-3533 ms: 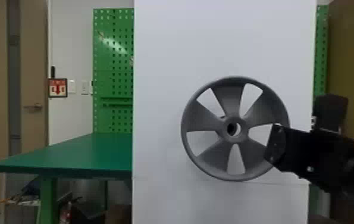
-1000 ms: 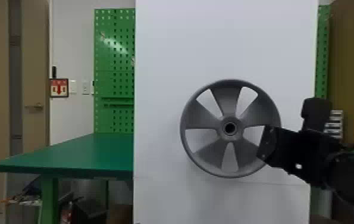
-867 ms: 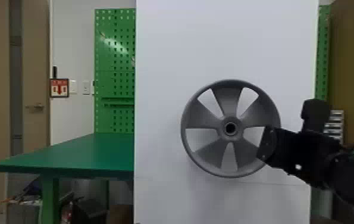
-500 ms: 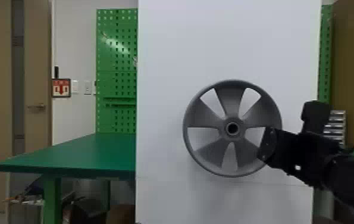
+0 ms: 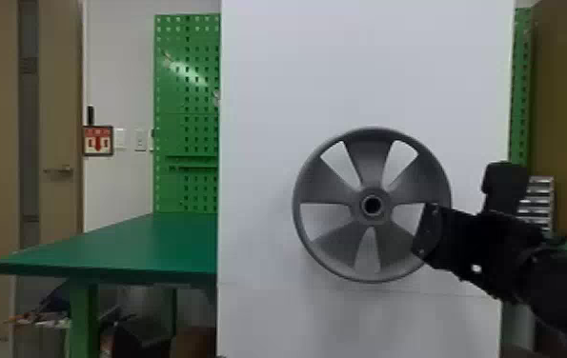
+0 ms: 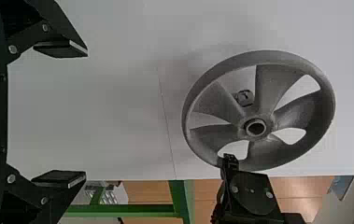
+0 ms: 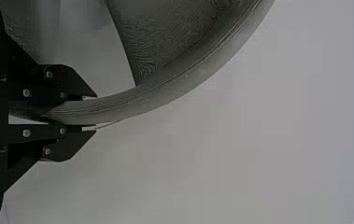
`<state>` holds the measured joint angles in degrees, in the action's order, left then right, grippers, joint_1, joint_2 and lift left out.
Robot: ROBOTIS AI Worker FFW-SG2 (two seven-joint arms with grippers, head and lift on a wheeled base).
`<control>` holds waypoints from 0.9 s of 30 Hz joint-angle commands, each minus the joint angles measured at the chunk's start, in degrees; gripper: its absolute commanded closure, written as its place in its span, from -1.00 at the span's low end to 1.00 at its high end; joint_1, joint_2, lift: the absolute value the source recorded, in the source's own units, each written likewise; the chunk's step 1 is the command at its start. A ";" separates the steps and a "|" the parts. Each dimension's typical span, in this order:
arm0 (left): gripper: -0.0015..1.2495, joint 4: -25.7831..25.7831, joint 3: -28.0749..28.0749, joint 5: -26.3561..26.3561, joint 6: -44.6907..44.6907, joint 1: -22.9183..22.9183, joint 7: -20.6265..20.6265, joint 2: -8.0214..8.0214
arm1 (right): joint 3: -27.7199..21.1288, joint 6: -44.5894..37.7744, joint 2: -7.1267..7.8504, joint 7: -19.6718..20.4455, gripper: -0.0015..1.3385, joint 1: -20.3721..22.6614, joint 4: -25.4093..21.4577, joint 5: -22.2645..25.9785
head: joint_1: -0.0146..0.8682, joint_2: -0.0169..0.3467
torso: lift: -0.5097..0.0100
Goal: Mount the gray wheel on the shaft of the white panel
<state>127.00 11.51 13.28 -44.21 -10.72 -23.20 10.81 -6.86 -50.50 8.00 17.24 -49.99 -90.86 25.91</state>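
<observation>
The gray wheel (image 5: 368, 159) is now closer to the white panel (image 5: 268, 95), rim pinched by the right gripper (image 5: 425, 229); the left gripper (image 6: 87, 114) is spread.

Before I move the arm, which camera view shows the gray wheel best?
The head view: the gray wheel is nearly face-on, hub and spokes clear, the right gripper covering one edge. The left wrist view has it slanted; the right wrist view has part of its rim between that gripper's fingers.

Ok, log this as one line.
right claw: shut on gray wheel; left claw: open, empty; white panel: behind wheel; shaft: seen through spokes; mounting: not done
</observation>
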 commanded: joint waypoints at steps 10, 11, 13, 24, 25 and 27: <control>-0.46 0.00 0.09 0.08 0.00 -0.01 0.00 0.00 | -0.08 1.63 0.52 -3.09 -1.00 0.07 0.95 -0.43 | -0.88 -0.95 | -0.94; -0.46 0.00 0.09 0.08 0.00 -0.01 0.00 0.00 | -0.17 1.63 0.52 -3.53 -1.00 0.07 1.13 -0.43 | -0.88 -0.95 | -0.94; -0.46 0.00 0.09 0.08 0.00 -0.01 0.00 0.00 | -0.17 1.54 0.70 -4.40 -1.00 -0.11 1.57 -0.51 | -0.88 -0.95 | -0.94; -0.46 -0.09 0.18 0.17 0.00 0.08 0.00 0.00 | -0.26 1.63 0.87 -9.59 -1.00 -0.72 2.97 -2.18 | -0.88 -0.95 | -0.94; -0.46 -0.09 0.09 0.17 0.00 0.08 0.00 0.00 | -0.26 1.63 0.70 -9.59 -1.00 -0.72 2.97 -2.18 | -0.88 -0.95 | -0.94; -0.46 -0.09 0.09 0.17 0.00 0.08 0.00 0.00 | -0.26 1.63 0.52 -9.59 -1.00 -0.72 2.89 -2.36 | -0.88 -0.95 | -0.94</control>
<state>126.91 11.65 13.40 -44.21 -10.72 -23.20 10.82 -7.20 -48.89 8.84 7.64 -50.68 -87.93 23.94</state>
